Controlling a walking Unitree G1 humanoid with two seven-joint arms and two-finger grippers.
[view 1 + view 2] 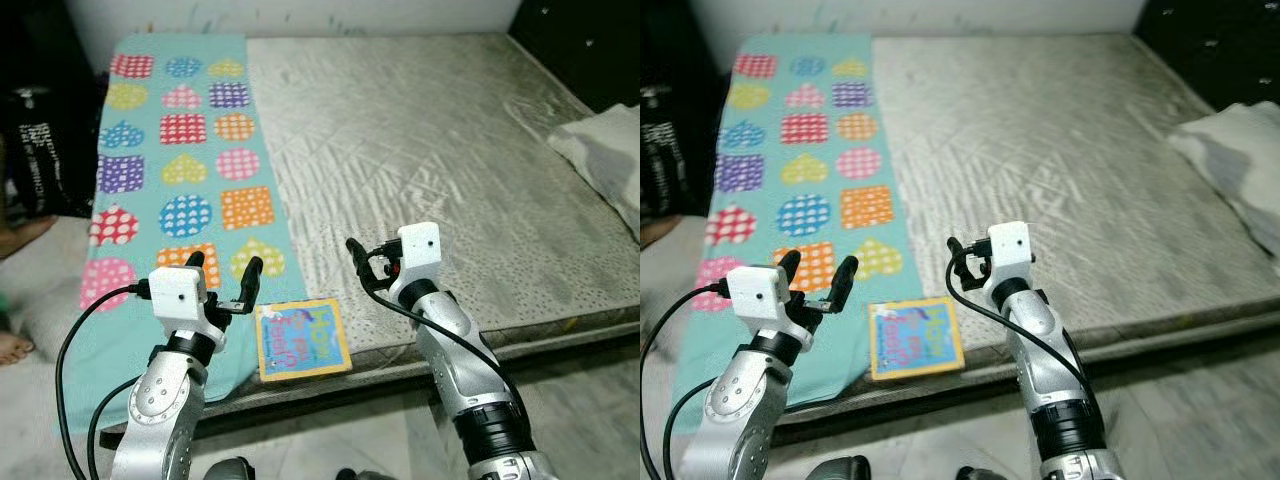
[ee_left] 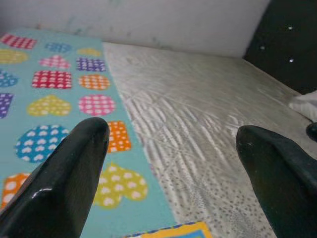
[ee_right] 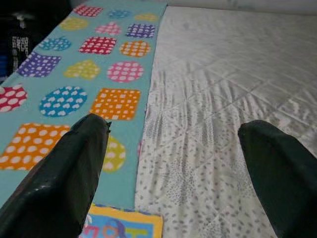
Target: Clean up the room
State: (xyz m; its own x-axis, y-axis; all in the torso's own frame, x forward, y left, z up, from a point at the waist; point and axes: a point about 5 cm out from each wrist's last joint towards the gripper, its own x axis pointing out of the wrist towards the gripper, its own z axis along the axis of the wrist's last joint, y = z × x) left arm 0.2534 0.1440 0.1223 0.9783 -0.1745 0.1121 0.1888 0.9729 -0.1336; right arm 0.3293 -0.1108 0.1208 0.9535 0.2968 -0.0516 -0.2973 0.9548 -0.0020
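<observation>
I've got one yellow-bordered square picture book (image 1: pixel 303 339) on the grey quilted mattress (image 1: pixel 450 150), one teal patterned blanket (image 1: pixel 180 150) alongside; left gripper (image 1: pixel 222 268) and right gripper (image 1: pixel 360 263) both spread wide, holding nothing.

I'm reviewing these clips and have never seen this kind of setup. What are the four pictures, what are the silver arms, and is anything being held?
The silver arms belong to a humanoid robot standing at the foot of a bed. The two wide pictures come from a stereo camera on its head, looking down. The other two come from cameras on the wrists, each looking out between that arm's two black fingers.

The left gripper and the right gripper both hover above the near edge of the mattress with jaws open. Nothing is held.

On the bed lie a turquoise blanket printed with coloured hearts, circles and squares, and a small yellow-bordered picture book at the near edge between the arms. A white pillow sits at the right side.
</observation>
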